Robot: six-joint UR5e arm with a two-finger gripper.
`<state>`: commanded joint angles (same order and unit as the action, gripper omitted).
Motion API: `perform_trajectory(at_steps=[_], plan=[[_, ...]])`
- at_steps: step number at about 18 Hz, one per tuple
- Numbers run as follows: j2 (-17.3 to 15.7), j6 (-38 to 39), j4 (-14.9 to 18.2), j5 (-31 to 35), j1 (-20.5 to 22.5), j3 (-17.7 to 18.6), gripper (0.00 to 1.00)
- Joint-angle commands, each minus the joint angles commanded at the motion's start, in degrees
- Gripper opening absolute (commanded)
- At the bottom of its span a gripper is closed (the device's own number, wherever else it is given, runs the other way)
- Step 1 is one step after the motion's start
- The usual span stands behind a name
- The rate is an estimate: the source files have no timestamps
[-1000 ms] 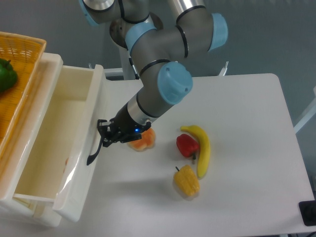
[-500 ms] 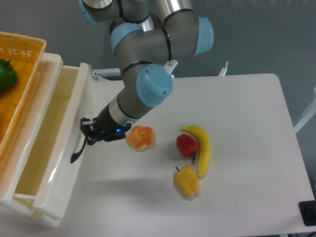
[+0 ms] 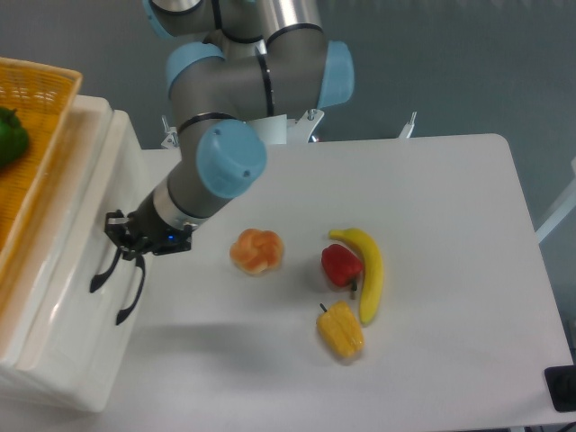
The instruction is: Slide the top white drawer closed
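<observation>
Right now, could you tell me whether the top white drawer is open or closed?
Closed, or nearly so: the top white drawer shows no open cavity, and its front sits flush with the cabinet, the gripper at its handle.

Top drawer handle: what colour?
Black, on the top white drawer; the fixed camera shows it.

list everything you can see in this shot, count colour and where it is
top white drawer: 1, cream-white with black handle, right side of the cabinet, appears pushed in
lower drawer handle: 1, black, just below and right of the top handle
wicker basket: 1, yellow-orange, on top of the cabinet at the left edge
green vegetable: 1, green, inside the basket, partly cut off
orange fruit: 1, orange, table centre-left
red pepper: 1, red, table centre
banana: 1, yellow, just right of the pepper
yellow pepper: 1, yellow, below the red pepper
table: 1, white
arm: 1, grey with blue caps
gripper: 1, black, at the drawer front
</observation>
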<state>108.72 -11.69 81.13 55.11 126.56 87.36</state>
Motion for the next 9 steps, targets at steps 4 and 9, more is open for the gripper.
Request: perform_trajectory(at_steps=[4,9], plan=[[0.5,-0.4,-2.4,0.3,0.3,0.1,0.15],[-0.2,-0.9,-2.6,1.1,4.4,0.0,0.35]])
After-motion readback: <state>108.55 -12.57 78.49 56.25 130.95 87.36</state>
